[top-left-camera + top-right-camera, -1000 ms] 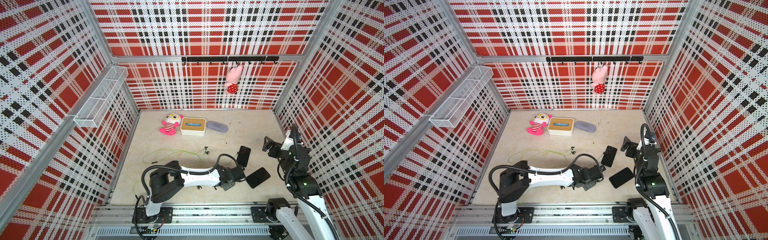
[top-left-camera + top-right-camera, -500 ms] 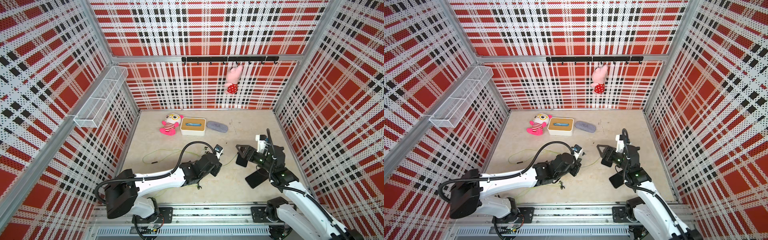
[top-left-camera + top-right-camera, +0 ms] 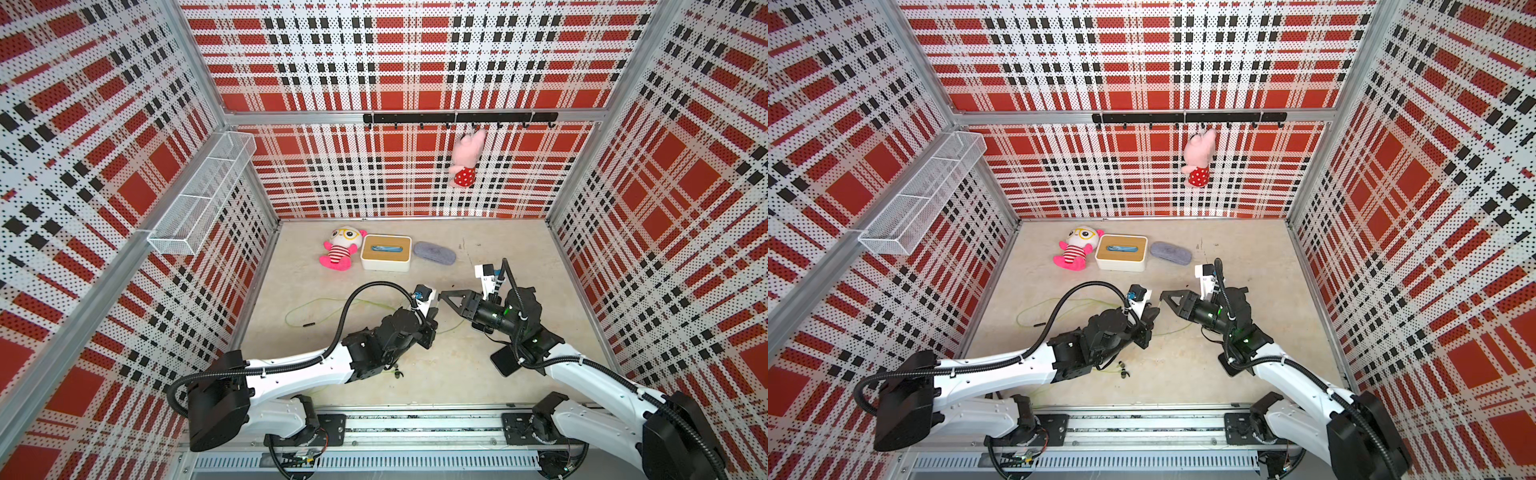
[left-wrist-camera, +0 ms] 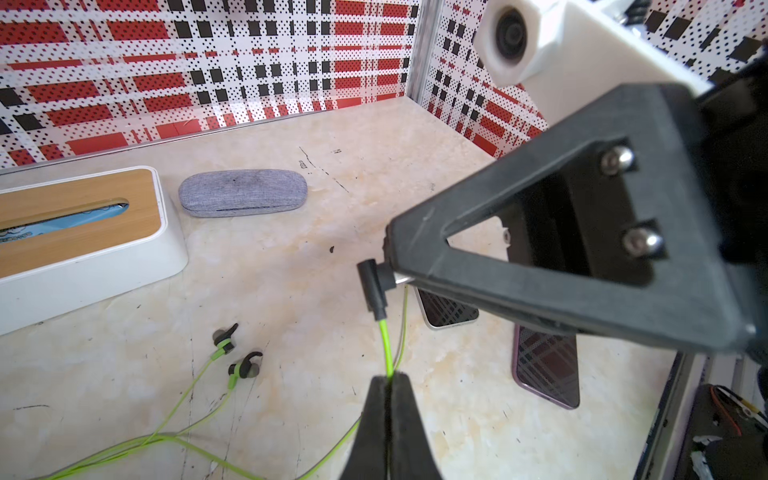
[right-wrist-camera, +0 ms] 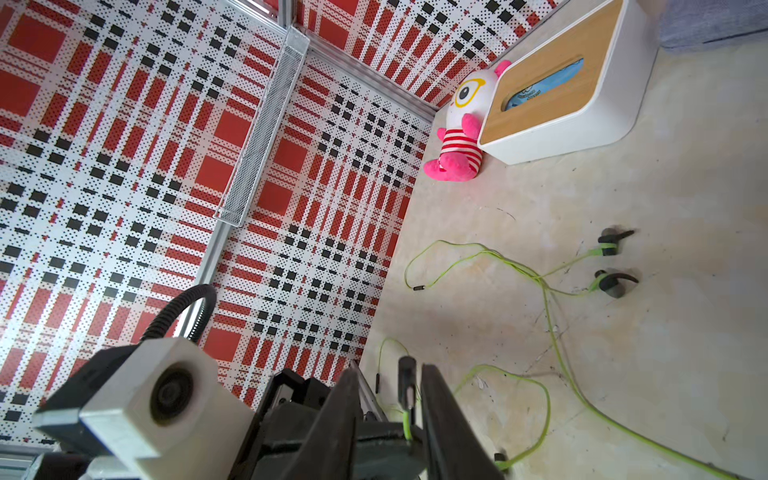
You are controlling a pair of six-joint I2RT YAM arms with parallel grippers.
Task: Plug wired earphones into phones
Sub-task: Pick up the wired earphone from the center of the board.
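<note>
Plaid walls close in three sides, so room is tight. The table is pale, flat and scuffed. A box, case and plush sit along the back, well apart from the work. The left arm and right arm meet mid-table.

Two phones lie flat, glossy side up. One is half hidden behind the right arm's finger in the left wrist view, and the other is near it. Both are on the right arm's side (so that arm is nearer them).

The left fingers are pressed together on the cable just below the plug, holding it off the table. The plug is L-shaped. Its sleeve runs in line with the cable, away from the left fingers, and its metal pin sticks out sideways, straight at the right fingers.

The right fingers are narrowly spread, one on each side of the plug. The right wrist view shows a gap on one side, so it doesn't look clamped.

This is probably a handover to the right arm. The pin isn't aimed at either phone, so it would need turning toward a phone's edge, and I can't tell where the socket is.

Earbuds lie loose on the table.
</note>
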